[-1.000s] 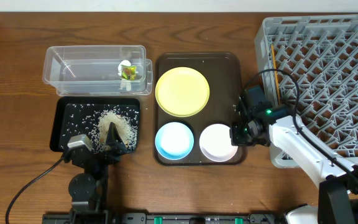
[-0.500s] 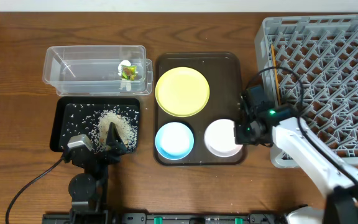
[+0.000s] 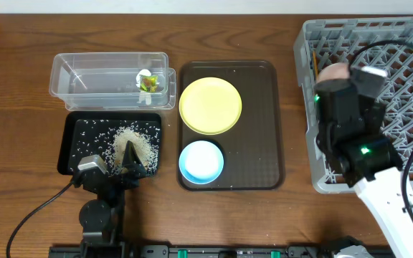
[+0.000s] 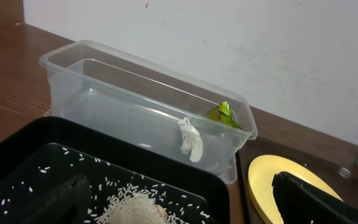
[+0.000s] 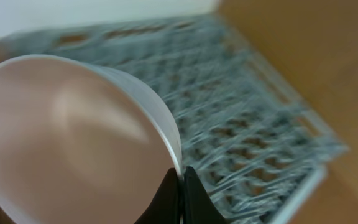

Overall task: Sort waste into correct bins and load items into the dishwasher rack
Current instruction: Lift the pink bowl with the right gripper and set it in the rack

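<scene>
My right gripper is shut on the rim of the white bowl with pinkish inside and holds it tilted in the air over the grey dishwasher rack; overhead, only a bit of the bowl shows behind the arm. The pale-yellow plate and light-blue bowl sit on the brown serving tray. Chopsticks lie in the rack's left edge. My left gripper is open over the black tray of rice. The green-and-yellow wrapper and white scrap are in the clear tub.
The rack's grid lies below and to the right of the held bowl. Loose rice grains are scattered in the black tray. Bare wooden table lies left of the bins.
My right gripper has lifted the white bowl off the serving tray and carried it up and right over the rack's left edge. The left arm has not moved.
</scene>
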Robot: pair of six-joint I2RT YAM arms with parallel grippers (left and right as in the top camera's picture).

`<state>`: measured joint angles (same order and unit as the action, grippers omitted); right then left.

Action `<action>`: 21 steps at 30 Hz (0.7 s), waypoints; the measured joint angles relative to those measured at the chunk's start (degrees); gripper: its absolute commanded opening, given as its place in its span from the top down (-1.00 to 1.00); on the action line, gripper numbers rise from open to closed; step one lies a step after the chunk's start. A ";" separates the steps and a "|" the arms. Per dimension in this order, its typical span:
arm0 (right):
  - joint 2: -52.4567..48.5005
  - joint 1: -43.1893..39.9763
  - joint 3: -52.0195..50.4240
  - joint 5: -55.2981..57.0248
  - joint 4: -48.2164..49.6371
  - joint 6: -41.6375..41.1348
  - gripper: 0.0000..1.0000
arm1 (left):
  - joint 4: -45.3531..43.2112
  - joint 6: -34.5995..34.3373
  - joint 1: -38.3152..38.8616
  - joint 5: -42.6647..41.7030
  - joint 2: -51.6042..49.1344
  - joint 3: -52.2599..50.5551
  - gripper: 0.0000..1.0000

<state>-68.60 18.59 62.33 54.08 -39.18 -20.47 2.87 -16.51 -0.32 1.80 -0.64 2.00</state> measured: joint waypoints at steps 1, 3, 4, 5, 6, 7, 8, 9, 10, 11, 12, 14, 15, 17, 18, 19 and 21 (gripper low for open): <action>-0.87 -1.07 0.00 2.75 1.20 0.07 0.98 | 0.02 -0.02 0.00 0.00 0.02 0.00 -0.91; -2.67 -2.73 0.00 5.92 3.23 0.59 0.97 | 0.00 -0.02 0.00 0.00 0.00 0.00 -0.91; -3.72 -3.63 0.00 6.97 3.93 1.09 0.97 | 0.00 -0.02 0.00 0.02 0.02 0.00 -0.91; -4.72 -4.31 0.00 7.78 4.22 1.55 0.97 | 0.02 0.00 0.00 0.00 0.00 0.00 -0.91; -6.05 -4.98 0.00 8.57 4.39 1.95 0.97 | 0.00 0.00 0.00 0.02 0.02 0.00 -0.91; -7.32 -5.68 0.00 9.09 4.44 2.27 0.97 | 0.02 -0.02 0.00 0.00 0.00 0.00 -0.91; -8.81 -6.21 0.00 9.51 4.61 2.67 0.97 | 0.00 -0.02 0.00 0.00 0.02 0.00 -0.91; -10.51 -6.80 0.00 9.86 5.01 2.97 0.98 | 0.02 -0.02 0.00 0.00 0.02 0.00 -0.91; -12.04 -7.43 -0.02 10.12 5.70 3.15 0.98 | 0.02 -0.02 0.00 0.00 0.02 0.00 -0.91; -13.62 -7.96 -0.02 10.29 6.62 3.28 0.98 | 0.00 -0.02 0.00 0.02 0.00 0.00 -0.91; -14.88 -8.41 -0.02 10.45 7.39 3.45 0.97 | 0.00 0.00 0.00 0.00 0.02 0.00 -0.91; -17.90 -9.07 -0.02 10.64 9.88 4.55 0.98 | 0.00 -0.02 0.00 0.02 0.02 0.00 -0.91; -19.50 -9.25 -0.02 10.75 10.97 5.42 0.98 | 0.00 0.00 0.00 0.00 0.02 0.00 -0.91; -21.97 -9.20 -0.02 10.91 12.33 7.39 0.97 | 0.00 -0.02 0.00 0.00 0.02 0.00 -0.91; -23.08 -8.98 -0.02 10.95 12.94 8.41 0.97 | 0.02 -0.02 0.00 0.00 0.02 0.00 -0.91; -23.96 -8.74 -0.02 10.95 13.35 9.27 0.98 | 0.00 -0.02 0.00 0.00 0.02 0.00 -0.91; -25.40 -7.89 -0.02 11.45 13.77 10.78 0.97 | 0.00 -0.02 0.00 0.00 0.02 0.00 -0.91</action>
<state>-94.00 10.70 62.30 65.54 -25.41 -9.69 2.87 -16.53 -0.32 1.80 -0.62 2.00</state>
